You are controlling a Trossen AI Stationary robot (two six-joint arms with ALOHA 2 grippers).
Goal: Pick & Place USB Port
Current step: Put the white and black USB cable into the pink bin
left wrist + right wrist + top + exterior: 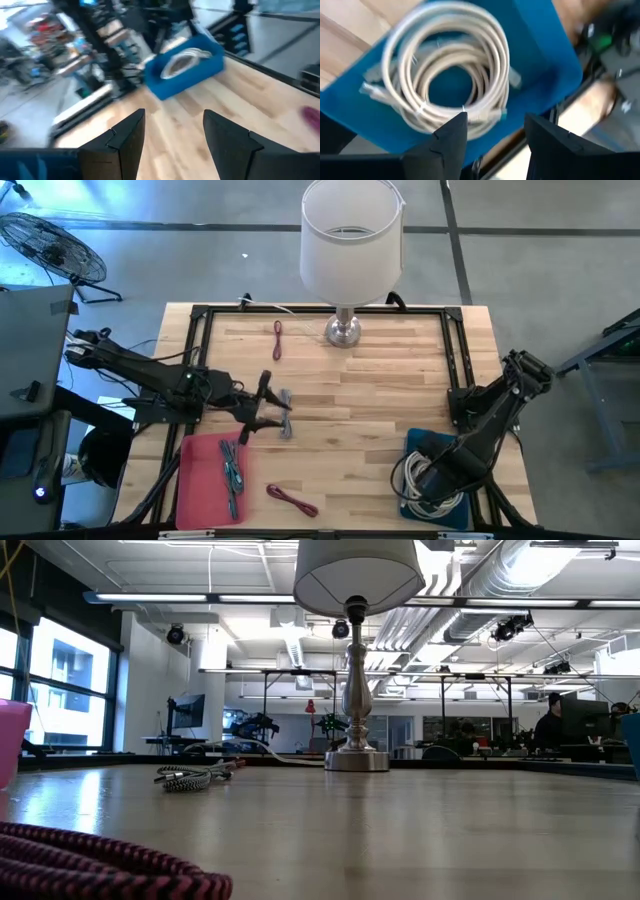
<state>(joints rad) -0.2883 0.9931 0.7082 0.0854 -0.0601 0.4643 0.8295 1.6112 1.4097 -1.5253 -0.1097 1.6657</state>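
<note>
White coiled cable [452, 75] is lying in the blue bin [545, 55] beneath the half-open right gripper [492, 132]; overhead, the arm is hiding the coil. The left gripper [172, 137] is hovering spread, empty.

White-shaded lamp [350, 250] at table's [380, 390] far edge; black fan [45, 242] on floor.
</note>
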